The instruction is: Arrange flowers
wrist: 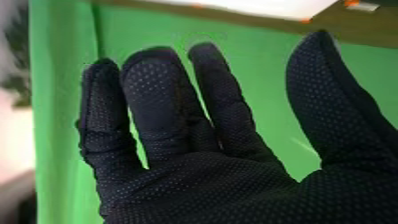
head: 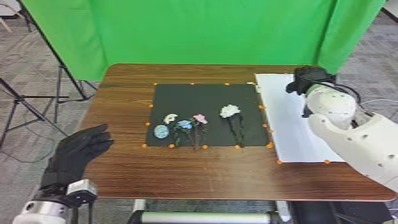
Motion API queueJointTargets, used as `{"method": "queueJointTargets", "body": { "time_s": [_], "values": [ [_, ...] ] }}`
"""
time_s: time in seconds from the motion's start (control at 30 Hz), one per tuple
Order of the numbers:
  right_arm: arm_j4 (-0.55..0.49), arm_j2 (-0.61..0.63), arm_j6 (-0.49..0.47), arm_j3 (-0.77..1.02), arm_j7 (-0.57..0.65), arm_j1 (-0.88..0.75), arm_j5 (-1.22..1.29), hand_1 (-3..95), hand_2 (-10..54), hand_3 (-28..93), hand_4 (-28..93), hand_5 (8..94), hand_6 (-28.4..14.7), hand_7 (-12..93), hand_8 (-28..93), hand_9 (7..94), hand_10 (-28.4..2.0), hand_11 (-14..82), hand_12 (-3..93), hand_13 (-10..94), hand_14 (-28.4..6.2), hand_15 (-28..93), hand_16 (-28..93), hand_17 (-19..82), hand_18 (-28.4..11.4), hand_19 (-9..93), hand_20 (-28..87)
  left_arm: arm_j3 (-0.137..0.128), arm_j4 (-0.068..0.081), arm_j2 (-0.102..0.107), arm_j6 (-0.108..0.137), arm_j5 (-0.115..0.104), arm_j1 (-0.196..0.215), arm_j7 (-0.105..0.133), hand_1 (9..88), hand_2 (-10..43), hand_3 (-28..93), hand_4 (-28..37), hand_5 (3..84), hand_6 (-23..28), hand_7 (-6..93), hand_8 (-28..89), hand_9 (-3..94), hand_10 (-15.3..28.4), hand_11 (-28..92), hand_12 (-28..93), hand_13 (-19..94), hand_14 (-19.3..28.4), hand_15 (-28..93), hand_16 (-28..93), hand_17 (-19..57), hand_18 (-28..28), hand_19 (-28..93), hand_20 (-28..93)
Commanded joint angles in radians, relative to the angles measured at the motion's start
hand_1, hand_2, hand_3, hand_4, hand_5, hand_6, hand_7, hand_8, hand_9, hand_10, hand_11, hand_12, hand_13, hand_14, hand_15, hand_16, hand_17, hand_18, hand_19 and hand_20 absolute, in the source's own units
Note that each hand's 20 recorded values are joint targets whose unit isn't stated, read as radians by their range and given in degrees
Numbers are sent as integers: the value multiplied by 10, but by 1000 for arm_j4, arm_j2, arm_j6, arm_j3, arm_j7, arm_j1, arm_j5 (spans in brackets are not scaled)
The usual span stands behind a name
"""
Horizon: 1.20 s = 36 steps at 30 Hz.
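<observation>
Looks pre-pick, with right hand (wrist: 204, 185) spread at 2 o'clock, left hand (head: 75, 154) relaxed at 8, flowers (head: 185, 124) on mat (head: 178, 95), centre; likely calls next for reaching toward 8 o'clock, pinching white flower (head: 230, 110).

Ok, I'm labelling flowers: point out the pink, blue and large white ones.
Pink flower (head: 200, 118), head view, on its bloom.
Blue flower (head: 184, 124), head view, on its bloom.
Large white flower (head: 230, 110), head view, on its bloom.

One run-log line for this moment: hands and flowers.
left hand: open, at left edge of table | right hand: open, by far end of white sheet | flowers: lying on black mat, large white one rightmost
</observation>
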Motion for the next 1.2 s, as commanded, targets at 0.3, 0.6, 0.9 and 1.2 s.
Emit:
{"method": "queueJointTargets", "body": {
  "time_s": [0.3, 0.6, 0.9, 1.2],
  "values": [
    [94, -54, -153, 104, -1, -41, -38, 213, 26, 870, -265, 446, -57, 152, -114, 431, -165, 110, 154, 604, -102, 819, 147, 284, -216, 898, 135, 4, -5, -20, -18, 10, -3, -11, 275, 30, 815, -197, 426, 120, 200, -110, 366, 212, 391, 100, 251, 268, 653, -143, -91, 228, 603, 157],
    [137, -85, -257, 154, -9, -49, -57, 217, 27, 871, -265, 446, -56, 155, -114, 435, -170, 110, 155, 599, -103, 817, 144, 280, -216, 892, 138, 2, -3, -30, -13, 7, 5, -12, 274, 29, 816, -197, 425, 119, 200, -110, 366, 212, 391, 100, 252, 268, 653, -143, -91, 228, 604, 157],
    [130, -83, -230, 179, -15, -92, -70, 229, 24, 879, -267, 457, -52, 163, -118, 455, -165, 122, 157, 598, -101, 813, 139, 281, -214, 888, 139, 2, -3, -34, -10, 7, 0, -11, 274, 30, 816, -197, 425, 120, 199, -110, 366, 211, 392, 101, 252, 269, 653, -143, -91, 228, 603, 157],
    [135, -82, -205, 160, 59, -82, 47, 281, 4, 874, -276, 530, -42, 202, -130, 580, -129, 199, 161, 630, -86, 783, 136, 304, -206, 888, 136, 3, -4, -45, -17, 12, 0, -26, 275, 30, 816, -198, 425, 120, 200, -110, 367, 211, 391, 100, 252, 269, 653, -143, -91, 228, 603, 157]
  ]
}}
